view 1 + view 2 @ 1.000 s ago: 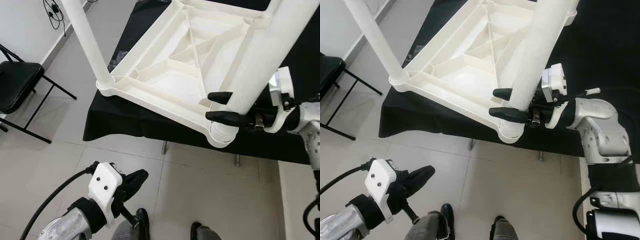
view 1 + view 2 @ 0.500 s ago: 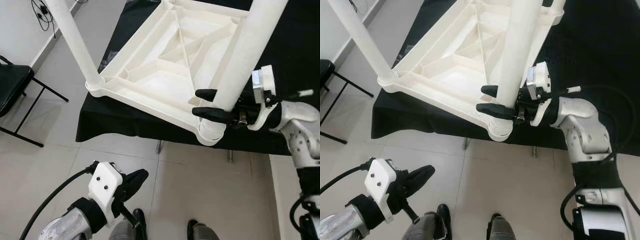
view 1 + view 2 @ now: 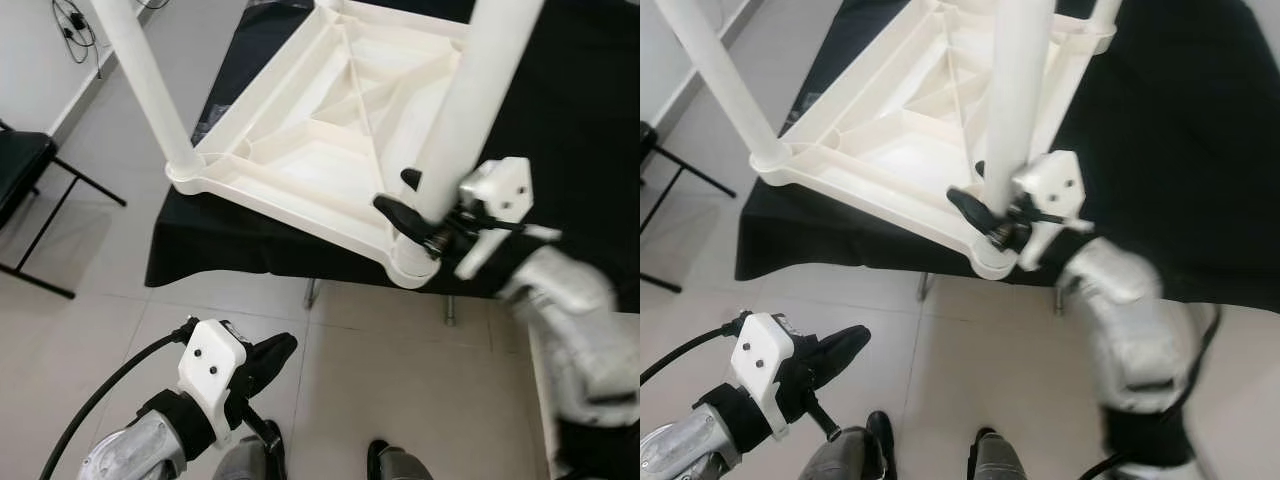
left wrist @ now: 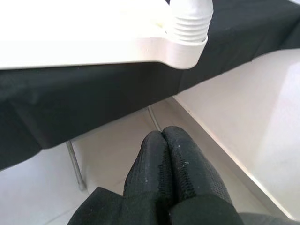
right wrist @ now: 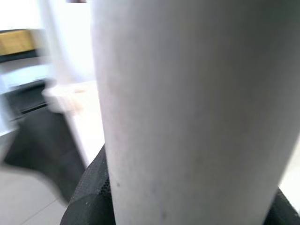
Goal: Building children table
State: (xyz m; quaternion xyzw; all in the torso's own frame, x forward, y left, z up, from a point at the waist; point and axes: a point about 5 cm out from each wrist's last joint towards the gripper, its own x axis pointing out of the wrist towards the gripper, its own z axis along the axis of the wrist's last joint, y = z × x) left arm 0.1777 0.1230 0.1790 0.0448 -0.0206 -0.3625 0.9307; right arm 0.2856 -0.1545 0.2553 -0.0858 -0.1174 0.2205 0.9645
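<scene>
Item: white plastic tabletop [image 3: 300,150], turned upside down on a table with a black cloth [image 3: 590,120], its near corner jutting past the cloth's edge.
Legs fitted: one at the far-left corner [image 3: 145,80]; one at the near corner [image 3: 470,110], standing upright in its ribbed socket [image 4: 190,28].
Right gripper [image 3: 405,200]: black fingers clamped either side of the near leg, low down, just above the socket — gripping it.
Left gripper [image 3: 262,362]: idle, at about table-top height, fingers pressed together on nothing.
Handling, judged: hollow moulded plastic, light and stiff, smooth enough to slip under a turning grip.
Best hold, judged: low on the leg, near the socket — less wobble there; the ribbed frame edge for shifting the whole piece.
Nearby: folding chair [image 3: 20,170] by the wall.
</scene>
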